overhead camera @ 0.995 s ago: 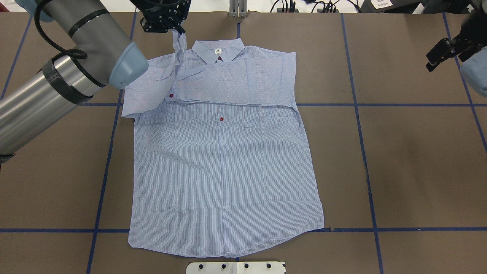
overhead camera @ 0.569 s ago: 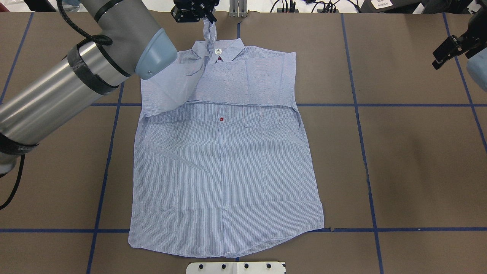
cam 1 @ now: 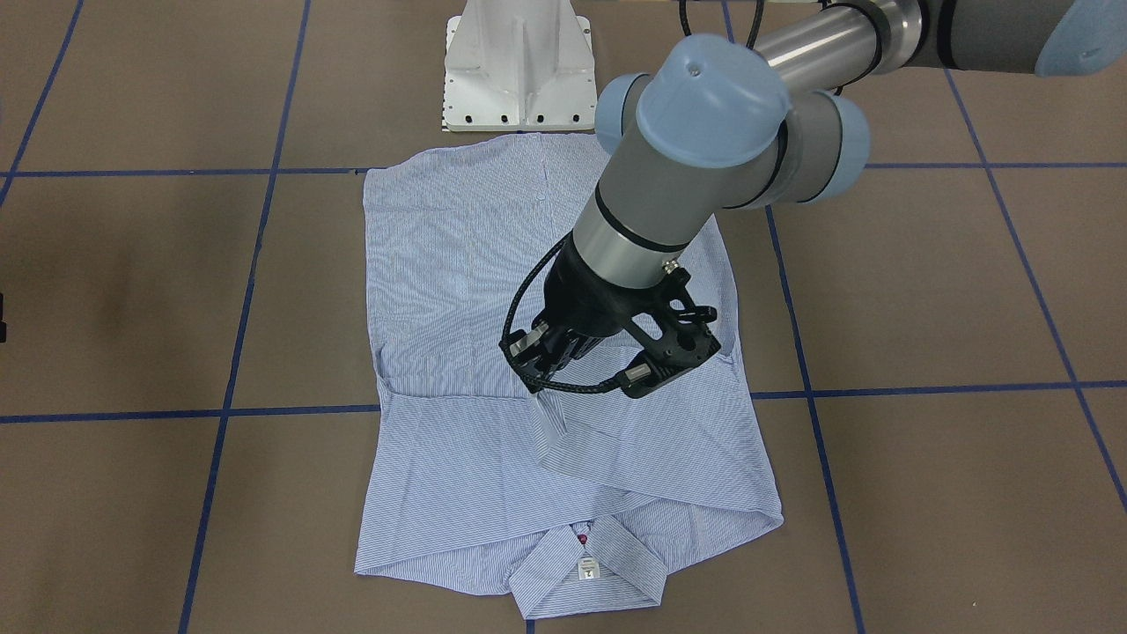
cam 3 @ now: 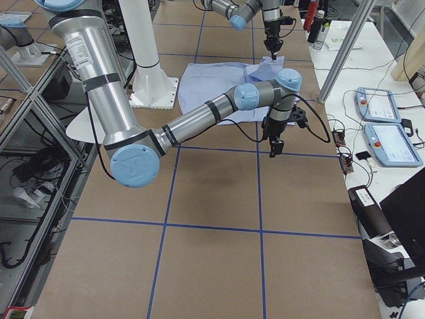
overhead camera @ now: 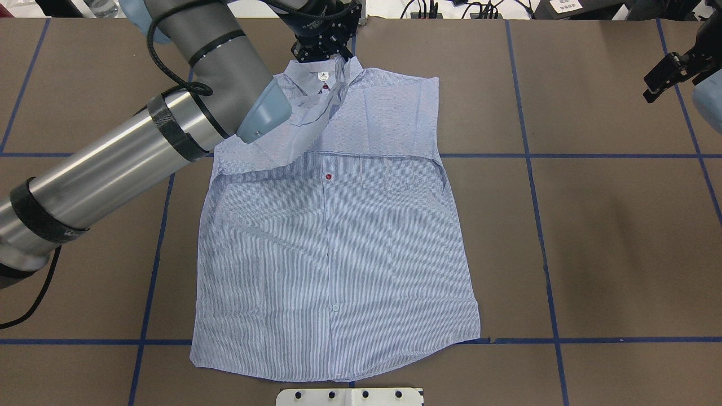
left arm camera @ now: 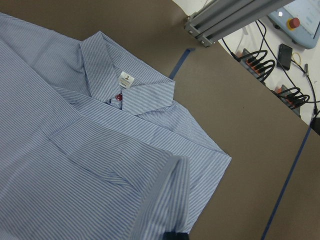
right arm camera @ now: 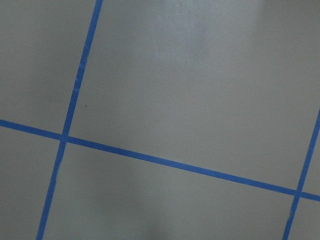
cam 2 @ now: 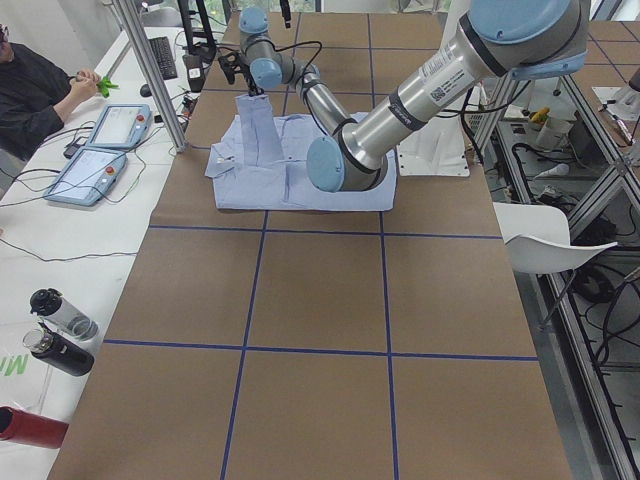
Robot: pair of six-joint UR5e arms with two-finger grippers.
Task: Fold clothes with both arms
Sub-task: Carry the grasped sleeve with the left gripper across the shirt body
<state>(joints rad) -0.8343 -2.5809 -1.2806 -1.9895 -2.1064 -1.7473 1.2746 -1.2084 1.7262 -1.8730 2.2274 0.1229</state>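
Overhead, left gripper (overhead camera: 337,56) pinches a sleeve (overhead camera: 316,115) of the shirt (overhead camera: 333,242) above its collar (overhead camera: 304,76); right gripper (overhead camera: 654,87) (grip unreadable) hangs over the table (overhead camera: 620,225), well apart.

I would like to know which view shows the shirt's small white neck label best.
The left wrist-mounted view: the small white neck label lies close and sharp inside the collar of the blue-striped shirt. The front-facing and overhead views show only a tiny patch. Side views leave it indiscernible; the right wrist view shows the taped table.
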